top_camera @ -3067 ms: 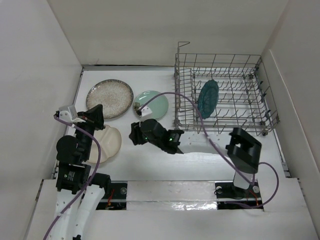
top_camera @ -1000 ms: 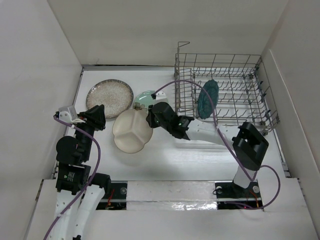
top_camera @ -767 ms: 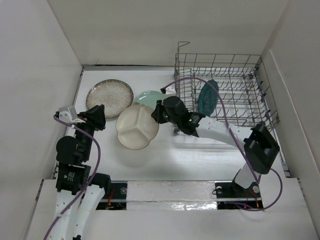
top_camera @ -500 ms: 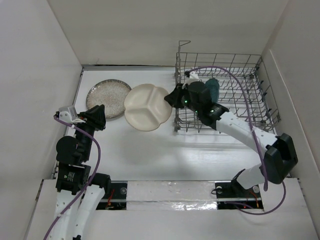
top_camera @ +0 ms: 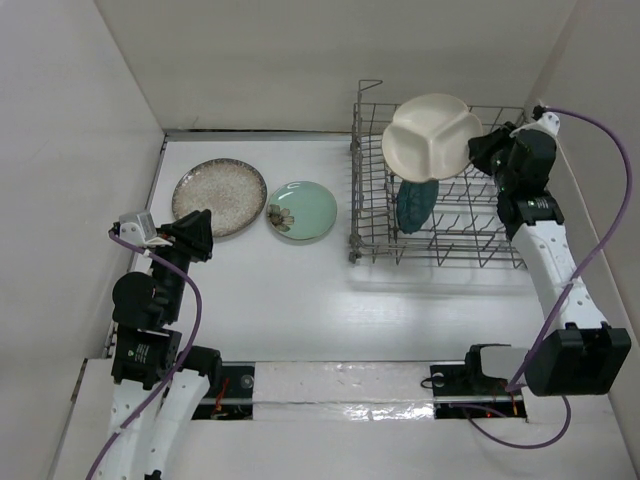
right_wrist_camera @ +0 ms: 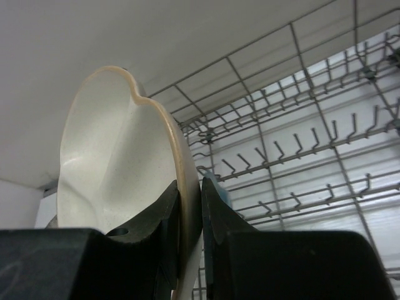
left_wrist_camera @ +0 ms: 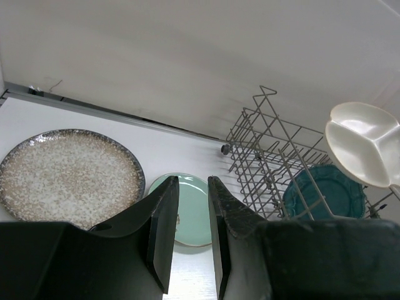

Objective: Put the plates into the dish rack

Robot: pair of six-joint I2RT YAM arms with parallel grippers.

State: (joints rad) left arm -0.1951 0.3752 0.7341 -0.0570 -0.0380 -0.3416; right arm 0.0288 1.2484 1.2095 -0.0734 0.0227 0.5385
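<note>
Right hand [top_camera: 482,150] pinches the cream divided plate [top_camera: 428,135] by its rim, over the dish rack [top_camera: 500,262] and just above the slotted teal plate [top_camera: 414,206]: I'd stand it on edge, aim below the hand at a free tine gap, lower slowly.

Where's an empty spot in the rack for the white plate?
In the dish rack, the tines between the teal plate and the right wall stand bare. The table in front of the rack is bare too. Crowded: far left, where the speckled plate and mint plate sit side by side.
</note>
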